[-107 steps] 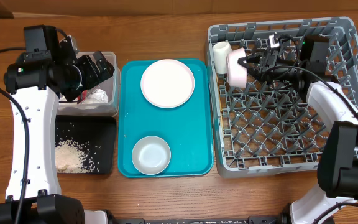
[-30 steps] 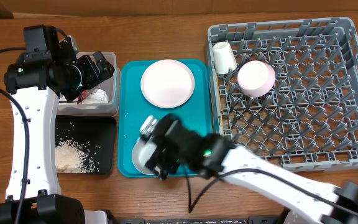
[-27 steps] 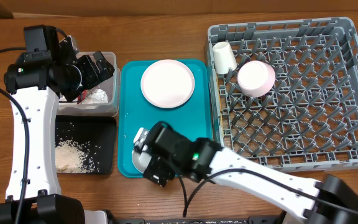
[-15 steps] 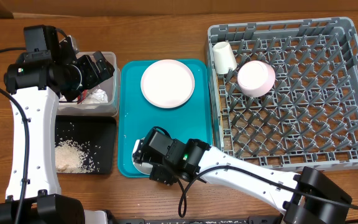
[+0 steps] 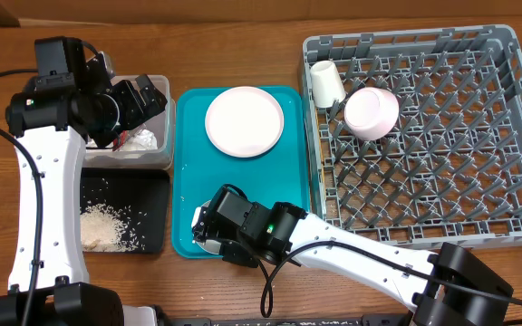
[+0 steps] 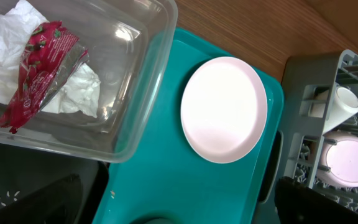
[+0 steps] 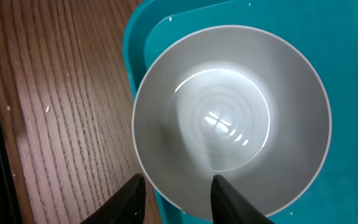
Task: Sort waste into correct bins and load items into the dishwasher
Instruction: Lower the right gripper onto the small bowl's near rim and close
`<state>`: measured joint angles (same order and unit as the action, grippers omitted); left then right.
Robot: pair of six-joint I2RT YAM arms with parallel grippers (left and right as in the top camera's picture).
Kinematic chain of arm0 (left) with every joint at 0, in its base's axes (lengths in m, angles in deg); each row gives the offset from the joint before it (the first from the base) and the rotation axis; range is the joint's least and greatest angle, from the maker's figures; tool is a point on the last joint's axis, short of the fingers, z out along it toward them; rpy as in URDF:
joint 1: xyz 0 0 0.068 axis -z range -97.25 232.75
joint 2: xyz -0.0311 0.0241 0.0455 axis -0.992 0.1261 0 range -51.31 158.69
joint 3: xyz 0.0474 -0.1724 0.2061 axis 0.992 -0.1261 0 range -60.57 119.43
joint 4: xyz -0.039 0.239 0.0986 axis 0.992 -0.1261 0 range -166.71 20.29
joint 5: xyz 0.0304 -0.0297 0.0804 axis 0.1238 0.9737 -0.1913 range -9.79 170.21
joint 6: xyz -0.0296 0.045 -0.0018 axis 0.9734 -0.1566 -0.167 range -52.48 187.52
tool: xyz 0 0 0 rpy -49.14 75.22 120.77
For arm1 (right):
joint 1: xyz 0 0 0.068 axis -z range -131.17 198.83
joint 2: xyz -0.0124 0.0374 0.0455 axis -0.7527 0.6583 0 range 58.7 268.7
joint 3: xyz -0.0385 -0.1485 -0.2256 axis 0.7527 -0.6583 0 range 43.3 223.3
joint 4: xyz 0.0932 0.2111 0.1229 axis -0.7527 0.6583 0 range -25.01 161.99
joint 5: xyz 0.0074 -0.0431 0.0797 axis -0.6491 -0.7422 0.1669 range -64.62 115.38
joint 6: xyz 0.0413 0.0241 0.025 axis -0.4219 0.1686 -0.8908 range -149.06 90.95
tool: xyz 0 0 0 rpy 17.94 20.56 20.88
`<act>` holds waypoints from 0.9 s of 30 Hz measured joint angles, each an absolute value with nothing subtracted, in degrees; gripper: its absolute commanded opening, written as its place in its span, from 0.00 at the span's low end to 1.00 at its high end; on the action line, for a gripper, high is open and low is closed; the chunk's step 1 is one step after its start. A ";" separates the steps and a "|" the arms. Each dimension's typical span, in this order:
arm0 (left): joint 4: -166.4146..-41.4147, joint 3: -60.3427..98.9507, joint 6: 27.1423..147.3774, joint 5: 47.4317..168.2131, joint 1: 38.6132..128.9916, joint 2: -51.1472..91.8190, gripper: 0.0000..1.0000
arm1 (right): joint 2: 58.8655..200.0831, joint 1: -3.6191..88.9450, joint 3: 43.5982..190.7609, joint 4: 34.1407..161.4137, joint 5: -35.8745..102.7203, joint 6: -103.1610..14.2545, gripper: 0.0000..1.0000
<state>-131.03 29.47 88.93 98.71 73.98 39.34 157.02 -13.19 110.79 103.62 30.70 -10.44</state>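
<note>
Straddling the rim of the whitish-grey bowl (image 7: pixel 235 118) on the teal tray (image 7: pixel 328 37): your right gripper (image 7: pixel 178 186), fingers apart; your left gripper (image 6: pixel 179 199), fingers wide, by the clear tub (image 6: pixel 135 124)

We see the crumpled white napkin (image 6: pixel 8 34) and the red crinkled wrapper (image 6: pixel 39 71) lying together inside the clear tub (image 6: pixel 145 87). Loose rice (image 5: pixel 102 228) is heaped in the black tray (image 5: pixel 148 195) just beside the tub. In the grey rack (image 5: pixel 442 190), the cream cup (image 5: pixel 327 83) leans in the far-left corner, and the pink bowl (image 5: pixel 372 112) sits tilted among the pegs beside it. The round plate (image 5: pixel 244 120) lies flat on the teal tray (image 5: pixel 279 181), and the whitish-grey bowl (image 7: pixel 232 155) stands upright and empty at its near-left corner.
</note>
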 measured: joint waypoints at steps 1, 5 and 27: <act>-131.03 29.47 88.93 98.69 73.98 39.34 1.00 | 157.02 -13.19 110.79 103.60 30.79 -9.79 0.38; -131.03 29.47 88.93 98.69 73.98 39.34 1.00 | 157.02 -13.63 110.79 103.58 30.94 -6.97 0.37; -131.01 29.47 88.93 98.69 73.98 39.34 1.00 | 164.11 -21.32 110.76 92.70 25.30 2.47 0.32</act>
<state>-131.01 29.47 88.93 98.69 73.98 39.34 164.11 -21.32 110.76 92.70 25.30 2.47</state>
